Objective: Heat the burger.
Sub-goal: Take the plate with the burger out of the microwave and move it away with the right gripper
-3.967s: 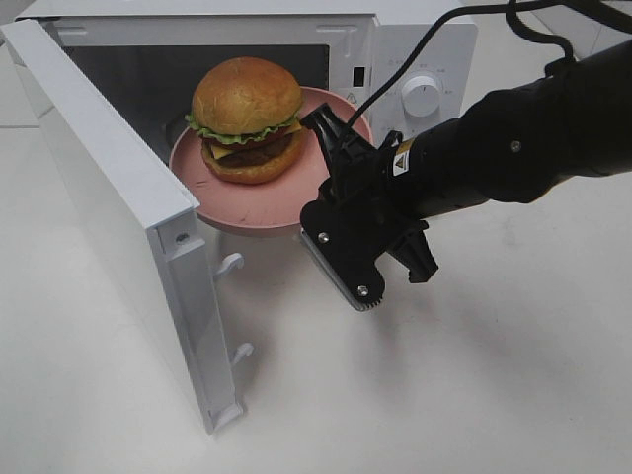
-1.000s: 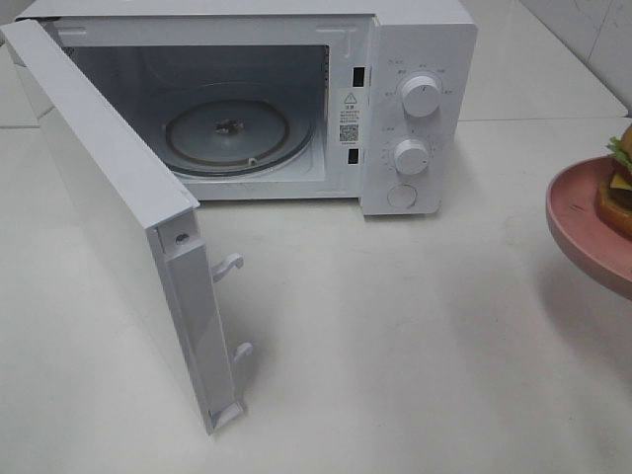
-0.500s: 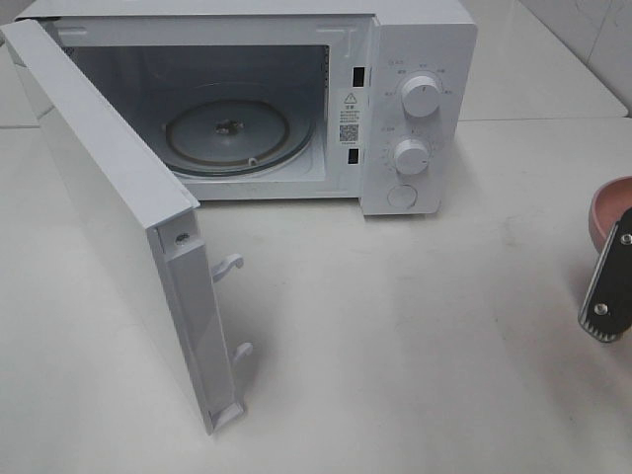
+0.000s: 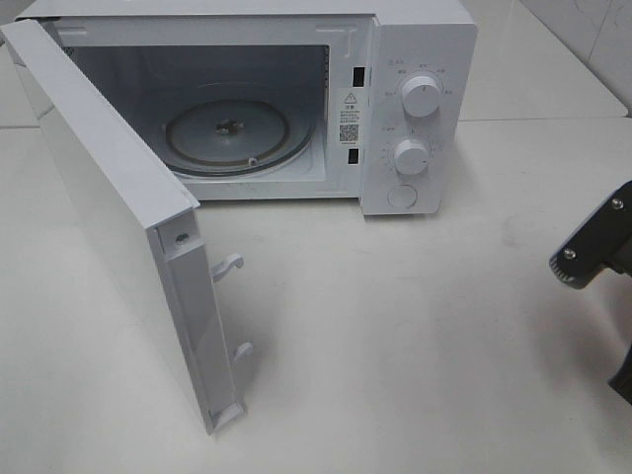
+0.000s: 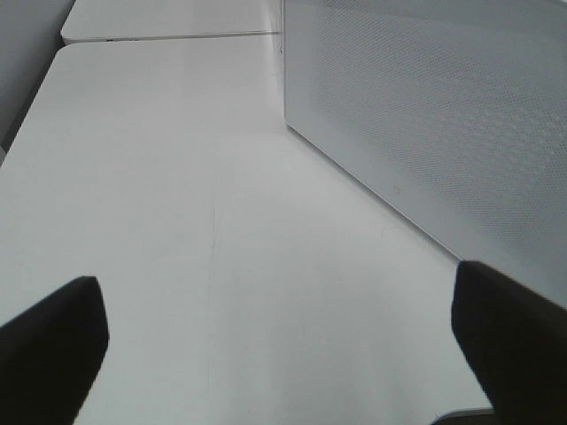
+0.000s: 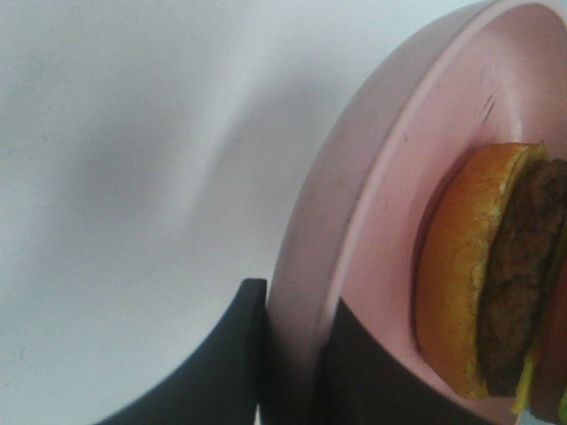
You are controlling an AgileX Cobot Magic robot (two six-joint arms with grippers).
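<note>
Pinching pink plate (image 6: pixel 372 221) rim w/ burger (image 6: pixel 496 274): right pincer (image 6: pixel 292 354); left pincer (image 5: pixel 283 336) spread wide.

White microwave (image 4: pixel 410 109), door (image 4: pixel 118 212) open, turntable (image 4: pixel 235 133) bare, on table (image 4: pixel 415 336).

The round pink plate (image 6: pixel 354 239) carrying the golden-bunned burger (image 6: pixel 483 274) was drawn out of the white microwave's open cavity (image 4: pixel 232 118); it left the high view past its right edge; only the black right gripper (image 6: pixel 292 354), clamped on the plate's rim, showed there.
</note>
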